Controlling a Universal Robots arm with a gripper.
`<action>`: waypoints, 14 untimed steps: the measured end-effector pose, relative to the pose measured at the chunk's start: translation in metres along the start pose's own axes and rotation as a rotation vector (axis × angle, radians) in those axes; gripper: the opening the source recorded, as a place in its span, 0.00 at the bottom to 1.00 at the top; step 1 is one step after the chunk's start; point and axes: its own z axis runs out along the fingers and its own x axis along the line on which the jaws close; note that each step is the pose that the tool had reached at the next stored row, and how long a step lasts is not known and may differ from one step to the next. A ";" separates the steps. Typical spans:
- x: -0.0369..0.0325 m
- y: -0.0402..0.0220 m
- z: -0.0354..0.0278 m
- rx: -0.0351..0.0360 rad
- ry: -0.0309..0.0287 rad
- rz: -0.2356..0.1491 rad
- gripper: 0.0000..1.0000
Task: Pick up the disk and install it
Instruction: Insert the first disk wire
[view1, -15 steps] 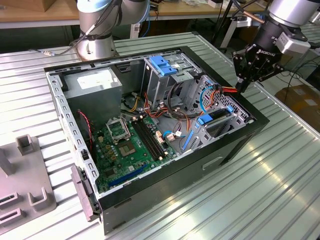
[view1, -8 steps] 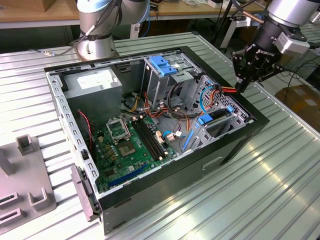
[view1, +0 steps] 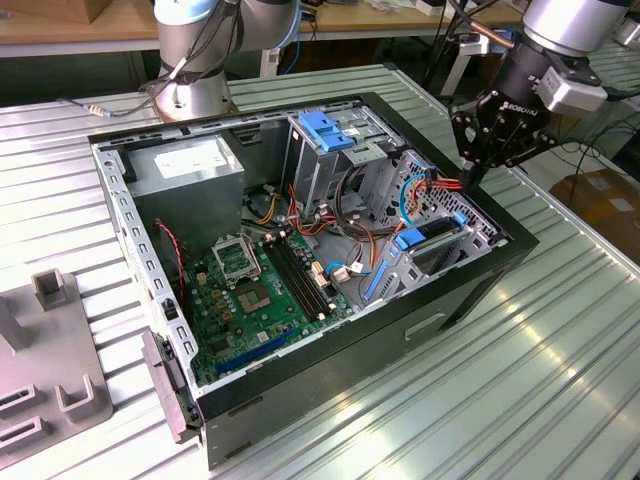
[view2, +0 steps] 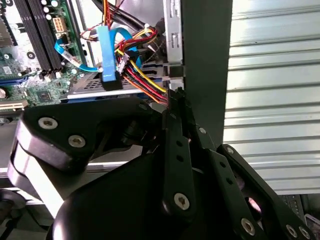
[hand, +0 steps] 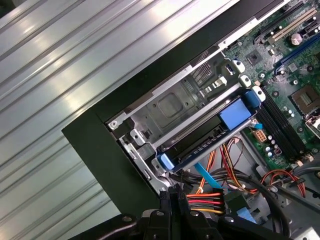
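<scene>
The disk (hand: 202, 141), dark with a bright blue carrier rail, lies in the metal bay at the corner of the open computer case (view1: 470, 290). In the exterior view the disk (view1: 437, 243) is in the case's right end. My gripper (view1: 470, 182) hangs just above that end, close to the case wall and the red and yellow cables (hand: 205, 200). In both wrist views its fingers are closed on these cables, and the gripper (hand: 172, 192) (view2: 176, 96) hovers a little way from the disk's blue end.
A blue plastic bracket (view1: 325, 128) tops the upright drive cage. The motherboard (view1: 260, 290) and power supply (view1: 190, 165) fill the rest of the case. The arm's base (view1: 195, 60) stands behind it, and a grey fixture (view1: 50, 370) lies at the exterior view's left.
</scene>
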 end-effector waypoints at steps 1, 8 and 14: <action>-0.0032 0.0024 0.0001 0.0000 0.0000 0.000 0.16; -0.0165 0.0120 0.0005 0.0000 0.0000 0.000 0.16; -0.0277 0.0203 0.0009 0.0000 0.0000 0.000 0.16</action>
